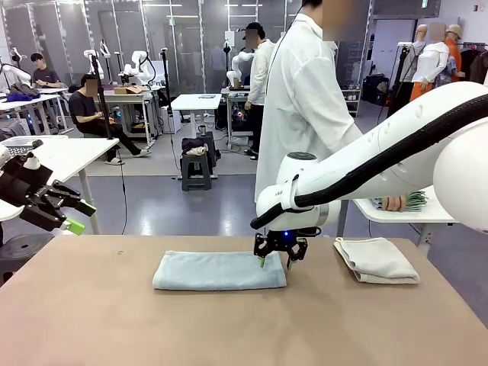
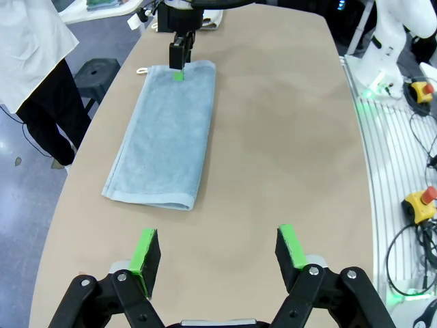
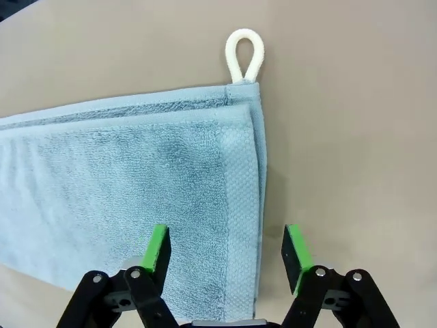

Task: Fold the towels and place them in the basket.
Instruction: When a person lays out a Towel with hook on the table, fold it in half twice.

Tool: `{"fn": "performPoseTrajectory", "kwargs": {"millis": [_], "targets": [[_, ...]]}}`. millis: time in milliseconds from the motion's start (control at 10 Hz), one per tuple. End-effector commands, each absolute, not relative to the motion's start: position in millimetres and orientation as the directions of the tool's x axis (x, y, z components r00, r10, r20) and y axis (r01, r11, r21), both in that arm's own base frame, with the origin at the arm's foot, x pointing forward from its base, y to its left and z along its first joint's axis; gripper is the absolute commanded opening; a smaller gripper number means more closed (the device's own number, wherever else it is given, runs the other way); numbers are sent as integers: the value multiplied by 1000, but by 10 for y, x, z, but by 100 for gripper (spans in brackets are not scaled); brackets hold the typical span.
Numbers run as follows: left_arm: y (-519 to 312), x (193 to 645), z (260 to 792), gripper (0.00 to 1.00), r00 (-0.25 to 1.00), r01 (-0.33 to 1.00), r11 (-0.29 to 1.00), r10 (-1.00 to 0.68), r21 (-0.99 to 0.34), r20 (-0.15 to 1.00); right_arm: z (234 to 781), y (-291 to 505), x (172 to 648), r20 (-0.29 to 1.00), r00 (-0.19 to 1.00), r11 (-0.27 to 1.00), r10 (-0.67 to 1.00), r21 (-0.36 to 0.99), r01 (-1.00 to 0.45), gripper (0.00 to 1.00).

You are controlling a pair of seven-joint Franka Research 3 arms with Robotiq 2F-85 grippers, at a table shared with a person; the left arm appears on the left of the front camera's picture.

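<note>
I work in a robotics lab: a big open hall with a grey floor point(image 1: 152, 206) and rows of white work tables point(image 1: 196, 101) behind my own tan table point(image 1: 91, 320), with people point(image 1: 90, 110) seated at their stations. A person in a white lab coat point(image 1: 305, 107) stands at the far side of my table, and beside it yellow emergency-stop boxes with red buttons point(image 2: 418, 205) and loose black cables point(image 2: 389, 260) lie on the robot base platform. The dark panels along the back wall may be glass partitions, though they are too far off for me to be sure
</note>
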State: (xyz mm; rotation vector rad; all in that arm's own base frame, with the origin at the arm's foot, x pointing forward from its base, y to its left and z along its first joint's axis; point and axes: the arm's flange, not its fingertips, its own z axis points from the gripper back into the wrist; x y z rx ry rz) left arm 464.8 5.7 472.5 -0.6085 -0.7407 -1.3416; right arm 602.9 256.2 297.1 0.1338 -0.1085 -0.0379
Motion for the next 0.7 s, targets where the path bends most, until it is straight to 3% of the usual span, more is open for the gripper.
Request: {"fn": "performPoseTrajectory", "kwargs": {"millis": [0, 100, 200, 500, 600], "targets": [[60, 4648, 4719, 86, 68, 989, 143, -630, 30, 773, 2979, 2639, 6091, 105, 991, 993, -87, 94, 77, 81], [60, 4648, 4719, 86, 68, 989, 143, -630, 30, 773, 2979, 2645, 6100, 102, 992, 994, -79, 90, 70, 81], [60, 4648, 4719, 86, 68, 989, 143, -630, 30, 773, 2976, 2654, 6102, 107, 991, 994, -81, 81, 73, 62], [60, 4648, 4719, 86, 68, 989, 143, -630, 30, 773, 2978, 2655, 6130, 95, 992, 994, -86, 82, 79, 62], [60, 4648, 4719, 86, 68, 989, 143, -630, 30, 773, 2974, 2658, 6136, 94, 992, 994, -79, 78, 72, 52]]}}
